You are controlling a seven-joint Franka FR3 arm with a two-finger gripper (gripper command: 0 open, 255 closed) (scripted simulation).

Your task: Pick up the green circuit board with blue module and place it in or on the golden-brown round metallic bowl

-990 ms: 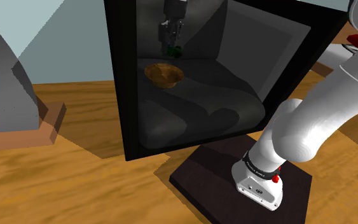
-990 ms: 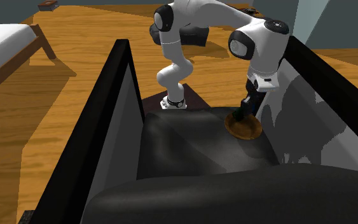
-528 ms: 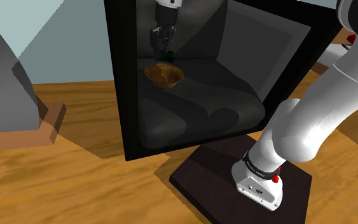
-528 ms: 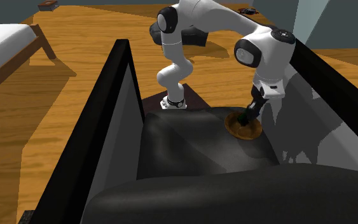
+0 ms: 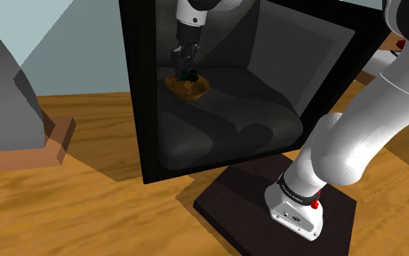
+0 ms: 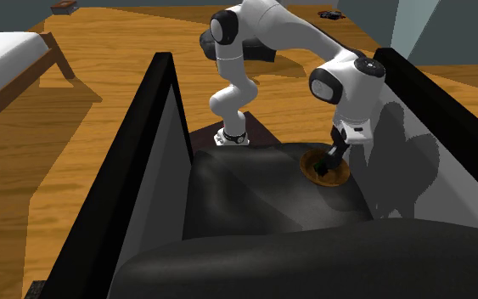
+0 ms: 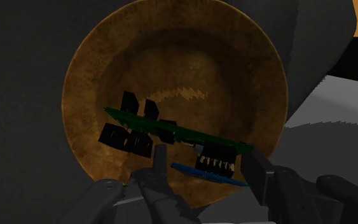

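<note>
The green circuit board (image 7: 177,132), with black parts and a blue module (image 7: 208,175) on it, hangs edge-on just above the hollow of the golden-brown round bowl (image 7: 171,63). My gripper (image 7: 209,162) is shut on the board, one black finger on each side near the blue module. In the shoulder view the gripper (image 5: 184,73) reaches down into the bowl (image 5: 197,89), with a bit of green board (image 5: 191,74) at its tips. The second exterior view has the gripper (image 6: 323,166) low over the bowl (image 6: 337,177), which rests on a dark cushioned seat (image 6: 254,191).
Tall black side walls (image 5: 139,94) and a grey back panel (image 6: 415,170) close in the seat around the bowl. My stand (image 5: 275,211) sits on a wooden floor (image 5: 79,211). A bed (image 6: 8,55) lies far off and a grey shape (image 5: 14,102) stands at the shoulder view's left.
My gripper has come down and toward the shoulder view's left with the board, from higher above the bowl to just over its hollow. The bowl has not moved.
</note>
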